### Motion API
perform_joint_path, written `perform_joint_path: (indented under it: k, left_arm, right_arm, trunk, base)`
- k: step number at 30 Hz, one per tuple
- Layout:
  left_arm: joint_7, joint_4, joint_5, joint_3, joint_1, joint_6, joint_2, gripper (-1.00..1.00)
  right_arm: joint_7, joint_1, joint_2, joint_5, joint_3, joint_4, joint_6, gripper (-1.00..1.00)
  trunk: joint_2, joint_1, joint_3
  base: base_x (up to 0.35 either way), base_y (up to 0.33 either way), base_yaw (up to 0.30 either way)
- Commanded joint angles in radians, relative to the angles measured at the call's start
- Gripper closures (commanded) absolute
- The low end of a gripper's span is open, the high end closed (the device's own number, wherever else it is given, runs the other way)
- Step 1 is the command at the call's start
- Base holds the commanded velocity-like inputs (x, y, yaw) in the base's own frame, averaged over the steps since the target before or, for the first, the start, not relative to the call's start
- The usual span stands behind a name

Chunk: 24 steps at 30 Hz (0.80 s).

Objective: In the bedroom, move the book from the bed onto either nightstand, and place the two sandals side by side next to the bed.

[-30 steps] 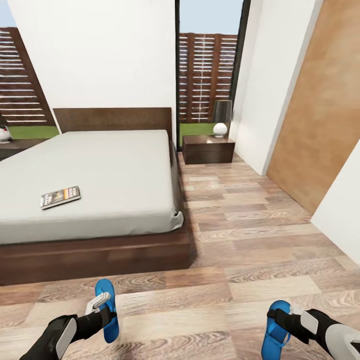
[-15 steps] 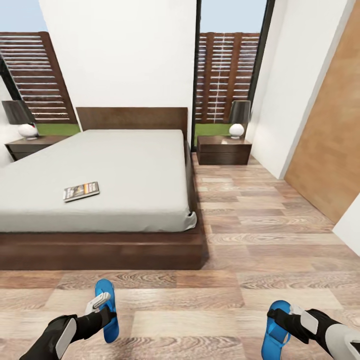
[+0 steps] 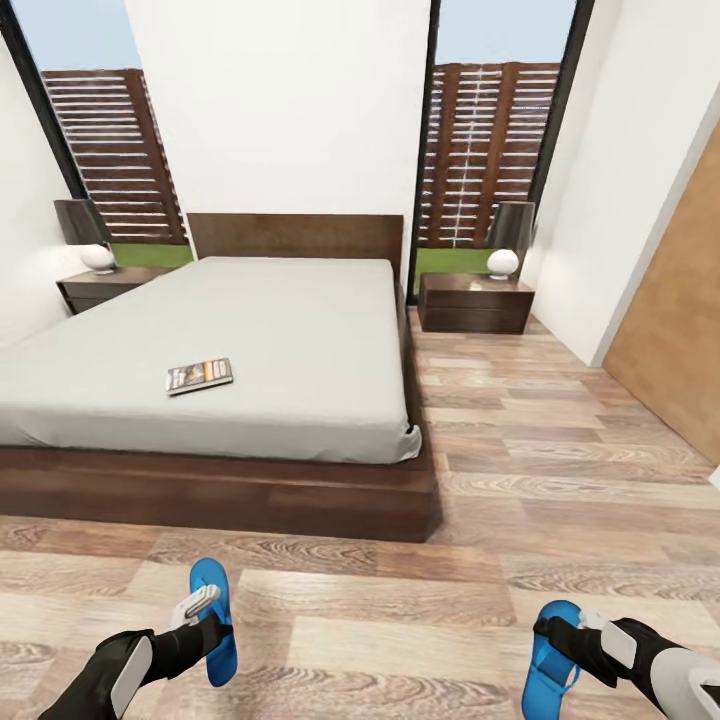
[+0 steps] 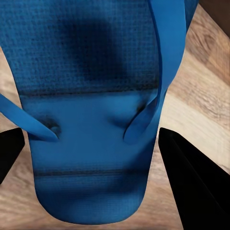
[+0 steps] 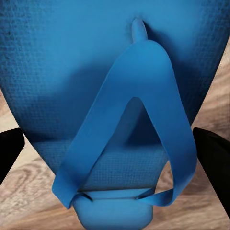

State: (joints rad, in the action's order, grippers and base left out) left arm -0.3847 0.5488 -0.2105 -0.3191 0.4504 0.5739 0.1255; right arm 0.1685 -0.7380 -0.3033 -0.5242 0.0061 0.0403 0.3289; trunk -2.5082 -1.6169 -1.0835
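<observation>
Left gripper at 7 o'clock clamped across a blue sandal, likely light, flexible and best pinched across the sole edges as the dark fingers do either side of it; book flat on the bed at 10 o'clock, probably thin, stiff, liftable by an edge. Nightstand with lamp at 1 o'clock, bed frame to the left of it; right gripper at 5 o'clock holding the second sandal likewise

Bedroom count
There were two sandals, one book, one bed, two nightstands and two lamps.
</observation>
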Motion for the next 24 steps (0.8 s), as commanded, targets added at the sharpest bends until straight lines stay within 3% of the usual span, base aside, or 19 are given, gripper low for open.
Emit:
perform_joint_path:
  k: [1, 24]
  left_arm:
    - [-0.003, 0.0, -0.003, -0.004, 0.001, 0.007, 0.0, 1.0]
    - [-0.004, 0.0, -0.003, -0.005, 0.001, 0.006, 0.0, 1.0]
  right_arm:
    - [0.005, -0.001, 0.0, -0.001, 0.001, 0.003, 0.001, 1.0]
    - [0.007, -0.001, 0.003, 0.004, 0.002, 0.003, 0.0, 1.0]
  trunk:
    - [0.0, 0.0, -0.001]
    - [0.0, 0.0, -0.001]
  base:
    - [0.005, 0.042, 0.02]
    - [0.089, 0.125, 0.002]
